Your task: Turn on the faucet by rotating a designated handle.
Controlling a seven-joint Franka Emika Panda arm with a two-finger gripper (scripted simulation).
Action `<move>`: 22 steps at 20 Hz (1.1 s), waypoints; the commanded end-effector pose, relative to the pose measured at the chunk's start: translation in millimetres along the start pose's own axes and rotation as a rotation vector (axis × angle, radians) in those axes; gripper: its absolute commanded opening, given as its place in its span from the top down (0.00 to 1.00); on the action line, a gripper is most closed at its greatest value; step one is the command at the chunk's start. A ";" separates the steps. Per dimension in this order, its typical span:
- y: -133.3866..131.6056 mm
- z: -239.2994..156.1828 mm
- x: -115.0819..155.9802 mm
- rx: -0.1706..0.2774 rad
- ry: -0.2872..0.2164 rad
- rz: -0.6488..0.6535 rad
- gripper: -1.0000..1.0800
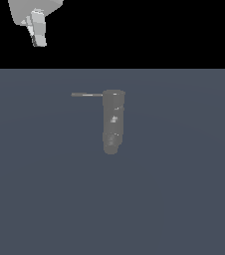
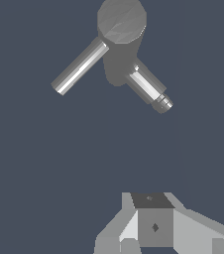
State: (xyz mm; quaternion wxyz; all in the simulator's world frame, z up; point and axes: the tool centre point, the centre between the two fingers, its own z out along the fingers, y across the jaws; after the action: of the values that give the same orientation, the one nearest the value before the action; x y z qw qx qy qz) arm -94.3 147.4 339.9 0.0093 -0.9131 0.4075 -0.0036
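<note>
You are looking at a task that, as far as I can judge, is not started on the faucet itself. In the exterior view the gripper is hanging high near the upper corner on the exterior view's left, well apart from the faucet, and nothing is touching the handle. So the approach, the contact and the rotation are all remaining for you to do.

About the end effector: only one pale finger is showing clearly in the exterior view, and the wrist view is showing only blocky parts of the gripper at the edge of the picture. I cannot tell if it is spread or closed. It is holding nothing, since no object is near it.

The faucet is standing alone on the plain grey floor, near the middle of the exterior view. Its body is upright, with the long axis vertical. The handle is sticking out sideways from the top of the body, lying horizontal and pointing toward the exterior view's left.

In the wrist view you are seeing the faucet from above. There the handle and a shorter spout are leaving the round body in two different directions, making a wide angle between them.
</note>
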 end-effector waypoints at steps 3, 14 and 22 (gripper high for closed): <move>-20.2 15.6 10.4 0.000 0.000 0.086 1.00; -64.0 53.9 43.7 -0.004 0.002 0.293 1.00; -93.6 85.7 78.3 -0.010 0.006 0.465 1.00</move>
State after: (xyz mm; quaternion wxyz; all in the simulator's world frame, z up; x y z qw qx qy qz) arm 19.6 154.6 262.5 0.0051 -0.8053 0.5928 -0.0017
